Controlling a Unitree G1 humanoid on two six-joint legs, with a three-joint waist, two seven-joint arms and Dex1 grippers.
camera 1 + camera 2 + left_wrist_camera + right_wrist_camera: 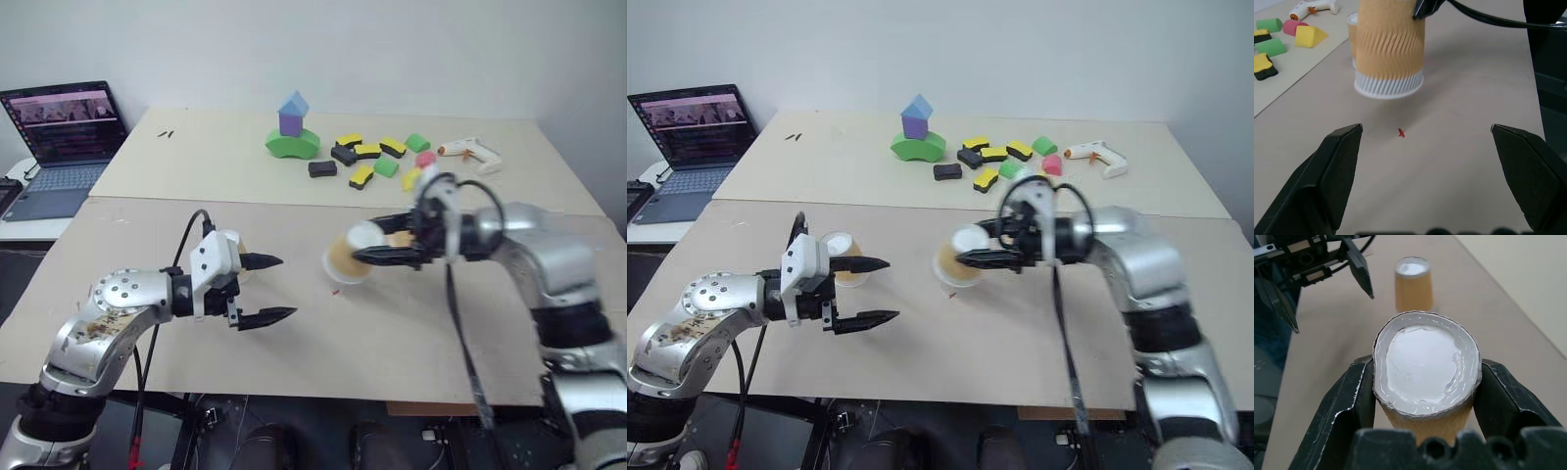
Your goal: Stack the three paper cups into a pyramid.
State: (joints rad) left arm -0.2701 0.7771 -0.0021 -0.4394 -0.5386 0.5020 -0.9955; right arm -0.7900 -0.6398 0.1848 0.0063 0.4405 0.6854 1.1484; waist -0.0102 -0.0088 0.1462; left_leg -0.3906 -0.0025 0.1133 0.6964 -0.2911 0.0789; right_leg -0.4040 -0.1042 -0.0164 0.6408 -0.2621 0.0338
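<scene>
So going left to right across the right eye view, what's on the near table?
Left claw, open → paper cup standing behind it → paper cup held in the right claw.

Two pale wooden tables (294, 323) stand pushed together in front of a plain white wall (343, 49), with an open laptop (64, 147) on a lower side table (12, 227) to the left.
</scene>
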